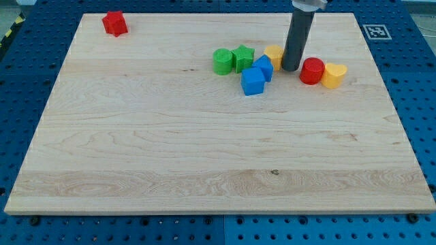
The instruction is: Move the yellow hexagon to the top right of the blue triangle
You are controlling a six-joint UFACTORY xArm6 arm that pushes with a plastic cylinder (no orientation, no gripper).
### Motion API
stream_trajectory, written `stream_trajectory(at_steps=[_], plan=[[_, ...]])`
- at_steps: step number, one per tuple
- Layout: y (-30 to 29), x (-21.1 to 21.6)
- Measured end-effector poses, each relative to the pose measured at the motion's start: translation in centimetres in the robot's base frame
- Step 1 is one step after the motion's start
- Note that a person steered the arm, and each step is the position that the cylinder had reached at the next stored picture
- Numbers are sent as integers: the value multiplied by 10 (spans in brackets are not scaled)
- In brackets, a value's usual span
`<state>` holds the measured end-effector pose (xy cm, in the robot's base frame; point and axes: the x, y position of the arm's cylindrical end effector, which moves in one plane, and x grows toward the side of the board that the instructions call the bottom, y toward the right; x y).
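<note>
The yellow hexagon [274, 54] lies near the view's top, partly hidden behind my rod. My tip [291, 68] touches the board just right of it. The blue triangle [264, 68] lies just below-left of the hexagon, touching a blue cube [252, 81] at its lower left.
A green cylinder [222, 60] and a green star [242, 58] sit left of the blue blocks. A red cylinder [313, 71] and a yellow heart [333, 75] sit right of my tip. A red star [115, 23] lies at the top left. The wooden board [204, 163] rests on a blue pegboard.
</note>
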<state>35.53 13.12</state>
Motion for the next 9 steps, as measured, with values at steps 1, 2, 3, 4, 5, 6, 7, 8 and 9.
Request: stream_trajectory(at_steps=[1,2,3,4,5,6,7,8,9], plan=[[9,20],[11,41],[3,29],[-12,17],[-12,17],[-12,13],[-12,12],[-12,12],[-12,11]])
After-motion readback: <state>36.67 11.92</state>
